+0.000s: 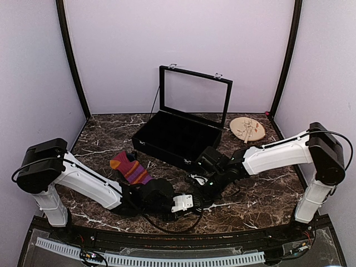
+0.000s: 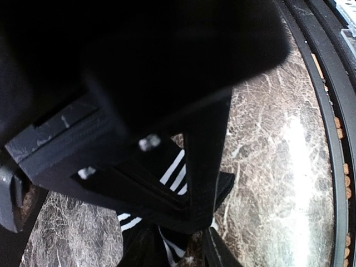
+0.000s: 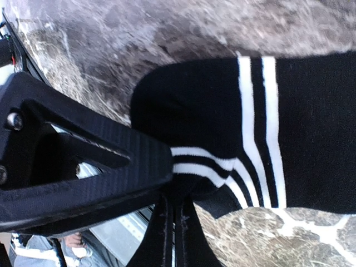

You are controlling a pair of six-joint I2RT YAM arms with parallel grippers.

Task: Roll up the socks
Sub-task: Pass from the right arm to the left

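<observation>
1. Your left arm reaches from its base at the near left across the near edge of the brown marble table (image 1: 105,139). Its forearm lies low and nearly level, and its left gripper (image 1: 192,198) points right, near the middle.
2. Your right arm comes in from the near right. Its upper link stands upright, its forearm stretches left and slopes down, and the right gripper (image 3: 173,214) meets the left one tip to tip.
3. The black sock (image 3: 206,111), soft fabric with thin white stripes, lies flat on the marble under both tools, with its cuff folded over.
4. Your right fingers are pressed together, pinching the folded cuff edge of the black sock.
5. In the left wrist view one left finger (image 2: 167,206) sits right over the striped cuff. That tool is partly open; you cannot tell whether it is still closing.
6. The striped sock (image 1: 129,168), in purple, orange and red, lies flat beside your left forearm, left of the grippers and apart from them.
7. A black rectangular case (image 1: 161,151) with its glass lid raised stands at the far centre. A round wooden disc (image 1: 247,129) lies to its right.
</observation>
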